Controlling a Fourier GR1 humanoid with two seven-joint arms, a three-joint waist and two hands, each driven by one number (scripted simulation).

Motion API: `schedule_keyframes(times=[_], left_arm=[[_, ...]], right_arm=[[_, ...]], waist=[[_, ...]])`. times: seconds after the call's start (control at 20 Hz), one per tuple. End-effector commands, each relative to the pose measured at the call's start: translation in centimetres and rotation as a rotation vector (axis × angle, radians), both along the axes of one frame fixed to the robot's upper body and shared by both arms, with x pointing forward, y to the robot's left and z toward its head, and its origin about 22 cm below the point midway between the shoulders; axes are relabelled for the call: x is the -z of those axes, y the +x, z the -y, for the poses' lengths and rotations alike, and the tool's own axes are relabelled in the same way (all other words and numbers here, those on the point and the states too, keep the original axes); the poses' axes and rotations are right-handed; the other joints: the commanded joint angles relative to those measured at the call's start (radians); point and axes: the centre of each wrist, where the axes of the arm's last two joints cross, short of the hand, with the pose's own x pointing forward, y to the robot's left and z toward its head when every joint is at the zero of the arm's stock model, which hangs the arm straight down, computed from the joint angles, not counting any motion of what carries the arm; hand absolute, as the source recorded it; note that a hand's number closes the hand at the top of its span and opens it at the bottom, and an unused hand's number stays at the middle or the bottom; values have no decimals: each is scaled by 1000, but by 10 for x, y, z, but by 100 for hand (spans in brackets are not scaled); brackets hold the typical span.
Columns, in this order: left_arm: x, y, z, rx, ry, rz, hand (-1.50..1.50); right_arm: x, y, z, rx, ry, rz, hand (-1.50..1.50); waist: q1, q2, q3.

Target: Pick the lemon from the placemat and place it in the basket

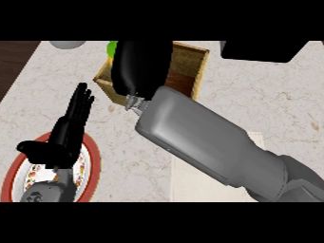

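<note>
1. The right hand (139, 66) hangs over the wooden basket (192, 64) at the far middle of the counter (262, 95). Its grey forearm runs diagonally from the near right up to it.
2. The relation that matters now is hand over basket: the black hand covers the left part of the basket's opening, and only the right wall and part of the inner floor show past it.
3. A small patch of bright green (111, 47) peeks out at the far left edge of the right hand, just at the basket's far left corner. I cannot tell what it is.
4. No lemon shows clearly anywhere. The strip of pale placemat (192, 182) visible beneath the forearm carries nothing that can be seen. My judgement is that the lemon sits inside the right hand, mostly hidden by it.
5. The right hand is seen from its back, so whether its fingers are curled or straight cannot be told, nor what they touch.
6. The left hand (66, 130) rests at the near left above a red-rimmed plate (14, 173), fingers straight and pointing away, thumb out to the left, holding nothing.
7. The right hand is much the nearer to the basket; the next move seems to be a release straight down into it.
</note>
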Motion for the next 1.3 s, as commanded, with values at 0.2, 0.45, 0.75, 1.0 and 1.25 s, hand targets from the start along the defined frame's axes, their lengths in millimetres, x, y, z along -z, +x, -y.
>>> schedule_keyframes(times=[0.2, 0.45, 0.75, 1.0, 1.25], left_arm=[[0, 5, -4, -18, 6, 7, 0], [-6, -5, -5, -5, -4, -3, 0], [-6, 0, -10, -29, 10, -9, 0], [-4, -13, -6, -34, 8, 10, 0], [3, -18, -11, -38, 4, 4, 0]], right_arm=[[28, 1, -7, 199, 59, -166, 150], [44, 0, -4, 191, 94, -178, 150], [55, 0, -2, 189, 119, -155, 150], [69, 4, 8, 186, 165, -186, 150], [96, 16, 24, 266, 209, -179, 150]], waist=[[-20, 7, 1], [-24, 1, 2], [-40, 2, 3], [-48, 0, 4], [-44, 4, 3]])
